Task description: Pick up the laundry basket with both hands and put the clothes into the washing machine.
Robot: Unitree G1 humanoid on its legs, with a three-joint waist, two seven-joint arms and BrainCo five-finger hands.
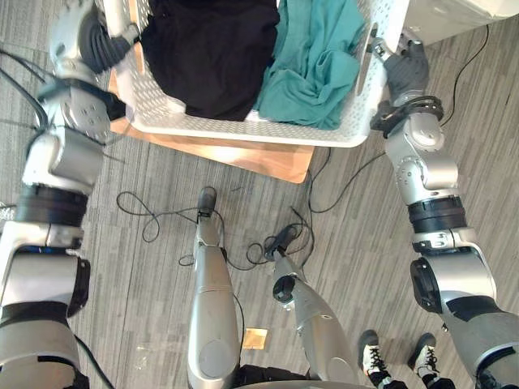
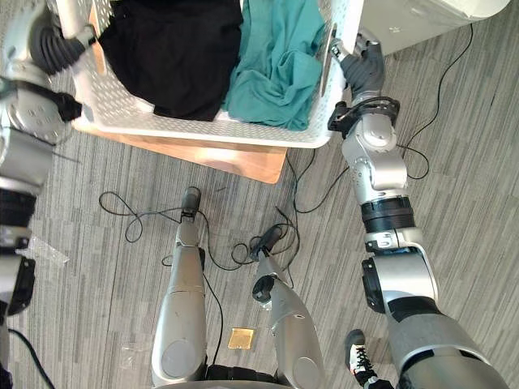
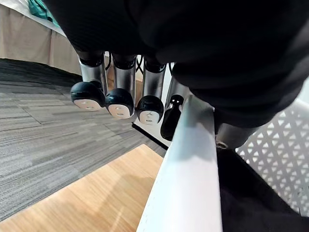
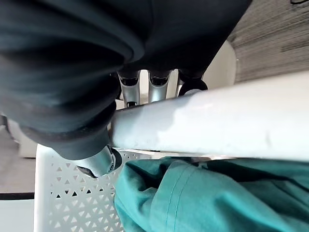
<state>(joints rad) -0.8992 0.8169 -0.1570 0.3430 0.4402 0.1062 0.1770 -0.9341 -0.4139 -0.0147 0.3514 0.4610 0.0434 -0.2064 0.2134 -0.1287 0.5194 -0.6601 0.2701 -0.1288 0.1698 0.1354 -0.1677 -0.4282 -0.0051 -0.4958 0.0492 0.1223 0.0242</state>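
We log one white perforated laundry basket [image 1: 203,126], black and teal clothes [image 1: 312,65] inside. Left robot hand [image 3: 116,72] and right robot hand [image 1: 405,69] curl round its opposite rims.

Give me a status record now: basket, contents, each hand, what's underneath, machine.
basket: white perforated laundry basket, held at both side rims
contents: black clothes on the robot's left, teal clothes on its right
left hand: fingers curled over the left rim
right hand: fingers curled over the right rim
underneath: wooden board; resting or lifted, cannot tell
washing machine: likely the pale corner beyond the right hand
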